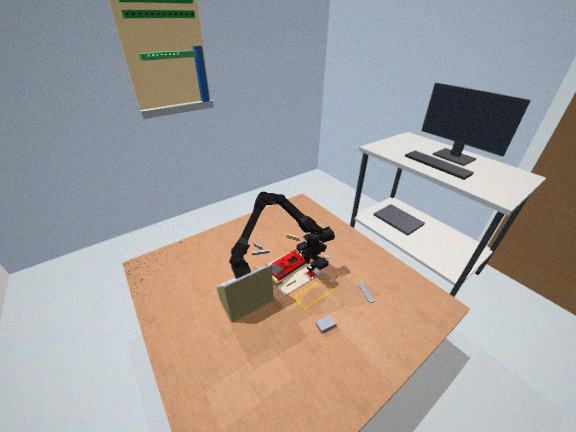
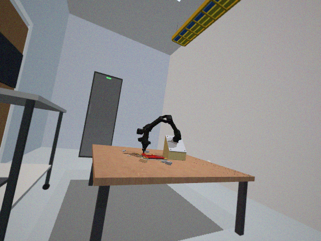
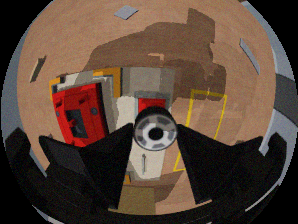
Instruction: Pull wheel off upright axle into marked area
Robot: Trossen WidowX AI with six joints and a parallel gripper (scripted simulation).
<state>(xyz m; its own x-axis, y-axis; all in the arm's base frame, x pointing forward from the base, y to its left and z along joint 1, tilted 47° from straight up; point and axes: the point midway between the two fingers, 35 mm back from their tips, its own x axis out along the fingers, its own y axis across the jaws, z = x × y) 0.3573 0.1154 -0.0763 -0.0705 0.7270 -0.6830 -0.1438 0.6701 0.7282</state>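
Wheel point(image 3: 156, 132), round with a spoked pale face and dark tread, gripped between the black jaws of the gripper point(image 1: 314, 269) point(image 2: 144, 151) point(image 3: 154, 128). Both are well inside the edges of the wood-grained tabletop point(image 1: 240, 370) point(image 2: 173, 171) point(image 3: 165, 12), beside the yellow-outlined rectangle point(image 1: 305, 308) point(image 3: 190, 116).

Shows a black-tyred wheel point(image 1: 310, 268) point(image 3: 156, 145) with a silvery, segmented face and dark centre, gripped between the fingertips of the pincer point(image 1: 311, 270) point(image 2: 144, 152) point(image 3: 156, 129); just beside the pincer, shows a yellow-outlined marked area point(image 1: 315, 295) point(image 3: 202, 125), flat, wheel outside it
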